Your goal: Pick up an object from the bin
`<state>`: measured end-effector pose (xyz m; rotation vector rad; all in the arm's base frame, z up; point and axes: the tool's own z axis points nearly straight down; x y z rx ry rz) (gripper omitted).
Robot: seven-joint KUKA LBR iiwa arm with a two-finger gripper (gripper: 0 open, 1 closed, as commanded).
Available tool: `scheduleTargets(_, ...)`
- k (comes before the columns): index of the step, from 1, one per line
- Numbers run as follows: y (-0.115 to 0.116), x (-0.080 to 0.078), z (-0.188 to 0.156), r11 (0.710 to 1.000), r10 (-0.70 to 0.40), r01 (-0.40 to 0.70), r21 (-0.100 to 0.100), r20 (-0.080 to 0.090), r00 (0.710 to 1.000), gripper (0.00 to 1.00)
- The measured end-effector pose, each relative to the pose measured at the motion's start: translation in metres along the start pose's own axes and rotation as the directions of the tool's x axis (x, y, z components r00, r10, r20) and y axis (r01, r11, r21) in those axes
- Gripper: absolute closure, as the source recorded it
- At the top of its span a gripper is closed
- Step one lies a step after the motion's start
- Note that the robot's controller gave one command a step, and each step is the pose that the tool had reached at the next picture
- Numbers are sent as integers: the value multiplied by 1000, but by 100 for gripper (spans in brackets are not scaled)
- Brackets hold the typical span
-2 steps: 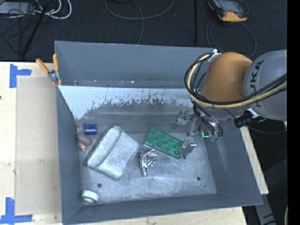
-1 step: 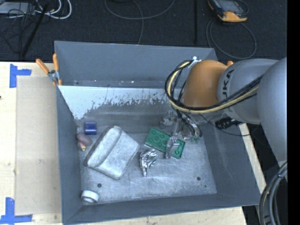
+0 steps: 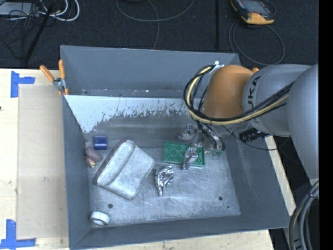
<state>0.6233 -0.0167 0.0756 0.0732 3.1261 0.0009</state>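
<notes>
My gripper (image 3: 193, 151) hangs low at the right middle of the bin floor, under the orange-covered wrist. Its fingertips reach down onto the right part of a flat green studded plate (image 3: 175, 152), which lies on the floor below them. A crumpled piece of silver foil (image 3: 164, 179) lies just in front and to the left of the plate, apart from the gripper.
A grey rectangular sponge-like block (image 3: 124, 169) lies on the left of the floor. A small blue cylinder (image 3: 100, 142) and a pinkish object (image 3: 93, 155) sit at the left wall. A white cap (image 3: 99, 218) rests in the near left corner.
</notes>
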Motion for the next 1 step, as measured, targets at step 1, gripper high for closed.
scheduleTargets(1,-29,18,-168,966,-258,258,0,-6,966,100)
